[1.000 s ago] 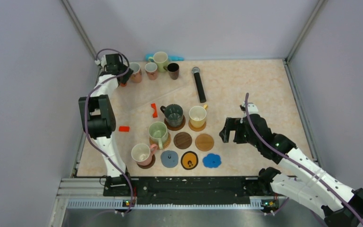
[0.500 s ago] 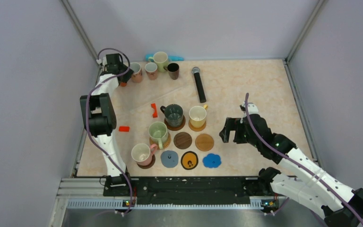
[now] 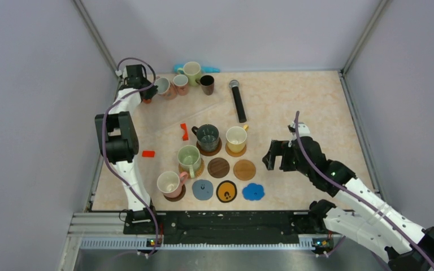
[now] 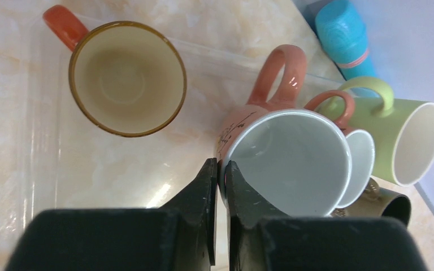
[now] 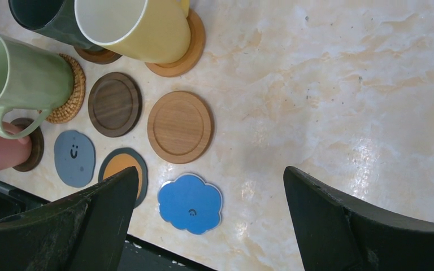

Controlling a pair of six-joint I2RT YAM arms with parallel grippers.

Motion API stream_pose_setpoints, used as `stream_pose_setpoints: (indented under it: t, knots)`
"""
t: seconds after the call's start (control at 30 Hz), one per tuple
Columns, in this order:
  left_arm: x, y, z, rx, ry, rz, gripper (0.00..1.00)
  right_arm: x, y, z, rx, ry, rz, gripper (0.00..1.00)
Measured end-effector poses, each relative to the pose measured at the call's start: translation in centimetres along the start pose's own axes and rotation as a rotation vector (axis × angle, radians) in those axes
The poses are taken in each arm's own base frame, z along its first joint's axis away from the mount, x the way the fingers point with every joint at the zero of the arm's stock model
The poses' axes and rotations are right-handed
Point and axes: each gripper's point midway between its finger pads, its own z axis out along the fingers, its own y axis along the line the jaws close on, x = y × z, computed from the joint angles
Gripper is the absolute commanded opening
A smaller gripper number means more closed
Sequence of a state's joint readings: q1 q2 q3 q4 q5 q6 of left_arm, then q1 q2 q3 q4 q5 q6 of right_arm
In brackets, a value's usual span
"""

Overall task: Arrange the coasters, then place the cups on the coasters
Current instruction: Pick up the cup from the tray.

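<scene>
Rim pinch at the far left of the table. The left gripper [image 4: 219, 192] has its jaws nearly together, clamped on the wall of the pink mug [image 4: 288, 164]. This mug stands among the unplaced cups, close against a smaller cup [image 4: 363, 164] and near a pale green mug [image 4: 407, 141]. So thin and off-centre a hold may let the mug swing or slip, and a lift could knock its neighbours. The right gripper [image 5: 210, 175] hangs wide apart, holding nothing, just right of the bare coasters [image 5: 179, 127]. The fingers hide the contact itself, and a dark cup [image 4: 387, 206] is mostly covered.
</scene>
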State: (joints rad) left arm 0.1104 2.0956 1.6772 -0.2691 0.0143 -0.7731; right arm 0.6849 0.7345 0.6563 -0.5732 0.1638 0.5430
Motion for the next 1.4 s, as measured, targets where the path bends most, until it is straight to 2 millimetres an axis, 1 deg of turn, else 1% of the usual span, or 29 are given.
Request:
stream_pose_setpoints:
  t: [0.03,0.07,0.23,0.37,0.5,0.63,0.83,0.97,1.1,1.2,1.4]
  knots:
    - [0.1,0.2,0.0,-0.006,0.004,0.004,0.01,0.0,0.0,-0.1,-0.002,-0.003,0.001,0.99]
    - [0.2,0.4,0.0,-0.014,0.007,0.009,0.0,-0.1,0.0,-0.1,-0.004,-0.006,0.002,0.99]
    - [0.3,0.8,-0.6,-0.035,0.014,0.031,0.0,-0.3,0.1,-0.5,-0.012,-0.02,0.007,0.99]
    - [0.1,1.0,-1.6,-0.053,0.006,0.059,0.0,-0.4,0.2,-0.6,-0.015,-0.024,0.013,0.99]
    - [0.1,1.7,-3.4,-0.079,0.001,0.086,0.0,-0.4,0.2,-0.6,-0.018,-0.023,0.021,0.99]
    - [-0.4,1.9,-5.4,-0.088,-0.022,0.112,0.0,-0.4,0.3,-0.6,-0.022,-0.021,0.028,0.99]
    - [-1.1,1.1,-8.4,-0.056,-0.049,0.151,0.0,-0.6,0.6,-0.9,-0.029,-0.02,0.043,0.98]
    - [-0.9,0.2,-10.2,-0.019,-0.04,0.189,0.0,-1.2,1.1,-1.2,-0.045,-0.033,0.053,0.98]
    - [0.5,-0.9,-12.2,0.029,-0.009,0.247,0.0,-1.2,1.2,-1.3,-0.052,-0.03,0.054,0.99]
    - [2.1,-2.2,-13.9,0.076,0.03,0.304,0.0,-1.1,1.3,-1.4,-0.055,-0.028,0.057,0.98]
    - [5.8,-5.6,-17.9,0.208,0.108,0.444,0.0,-1.1,1.3,-1.4,-0.057,-0.026,0.057,0.98]
